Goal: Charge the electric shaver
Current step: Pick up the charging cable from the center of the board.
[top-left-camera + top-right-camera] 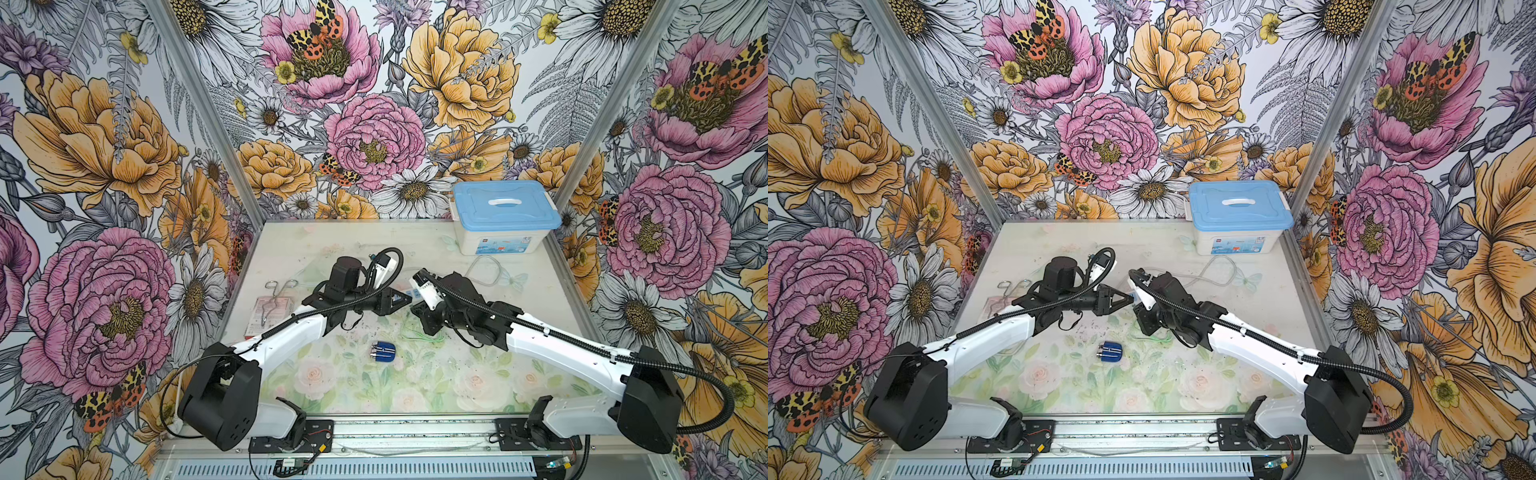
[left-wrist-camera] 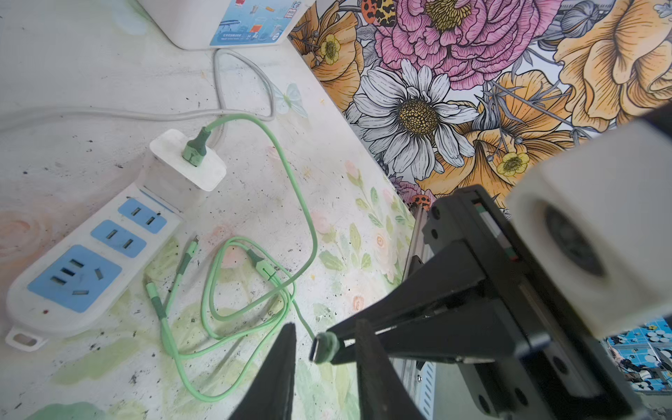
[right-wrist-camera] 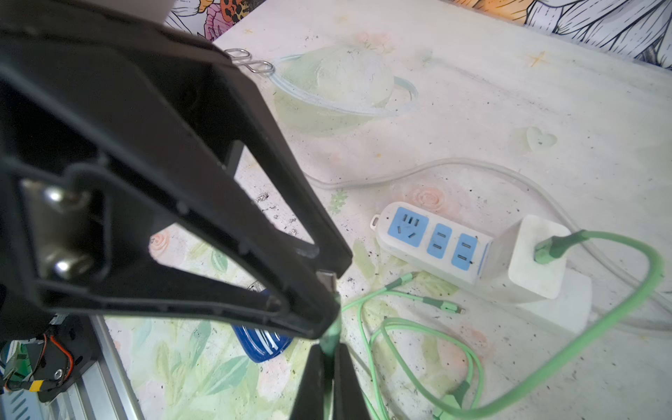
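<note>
While the green cable plug [image 2: 323,347] is pinched by the shut right jaws, left jaws part-open astride it, a drop could be caused by mistimed release.

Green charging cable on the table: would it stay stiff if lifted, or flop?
Probably floppy: the pale green rubbery charging cable lies in loose loops. Likely light, being thin. It may tug back, since one end is plugged into the white cube charger.
</note>
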You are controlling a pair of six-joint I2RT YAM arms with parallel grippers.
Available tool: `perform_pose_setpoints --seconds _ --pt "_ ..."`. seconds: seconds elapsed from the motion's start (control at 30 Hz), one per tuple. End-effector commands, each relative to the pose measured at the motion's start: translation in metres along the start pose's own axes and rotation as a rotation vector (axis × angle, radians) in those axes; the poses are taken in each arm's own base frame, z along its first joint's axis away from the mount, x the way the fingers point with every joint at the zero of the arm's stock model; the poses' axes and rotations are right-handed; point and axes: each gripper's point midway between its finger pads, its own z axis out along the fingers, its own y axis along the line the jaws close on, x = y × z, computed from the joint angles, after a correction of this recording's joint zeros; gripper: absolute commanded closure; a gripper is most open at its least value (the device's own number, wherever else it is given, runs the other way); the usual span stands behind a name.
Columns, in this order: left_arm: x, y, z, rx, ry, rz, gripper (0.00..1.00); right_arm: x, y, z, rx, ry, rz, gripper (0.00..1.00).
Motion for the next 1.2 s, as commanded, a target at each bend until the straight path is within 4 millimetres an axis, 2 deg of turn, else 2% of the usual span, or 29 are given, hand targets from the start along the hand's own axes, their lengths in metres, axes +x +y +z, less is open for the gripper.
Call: perform_pose_setpoints --seconds 0.0,0.27,0.53,0.6,0.83,1.17 --pt "-0.007 -0.012 0.001 0.048 -0.005 0.037 0.75 -0.022 -0.002 -0.01 0.012 -0.068 0.003 1.0" --pt "-0.009 -0.016 0.004 0.067 0.001 0.041 0.88 -0.023 -0.001 -0.008 0.005 -0.069 0.002 1.0" --pt "-0.01 -0.012 0.005 0.048 -0.004 0.034 0.9 -0.022 0.002 -0.009 -0.011 -0.066 -0.002 1.0" --pt "-0.011 -0.011 0.004 0.04 -0.01 0.036 0.93 -0.022 0.003 -0.009 -0.018 -0.066 -0.004 1.0" --pt "-0.014 -0.005 0.002 0.016 -0.026 0.029 0.82 -0.021 0.004 -0.009 -0.027 -0.068 -0.002 1.0" --pt "-0.016 -0.006 0.002 0.015 -0.039 0.03 0.84 -0.021 0.005 -0.009 -0.029 -0.07 0.0 1.0"
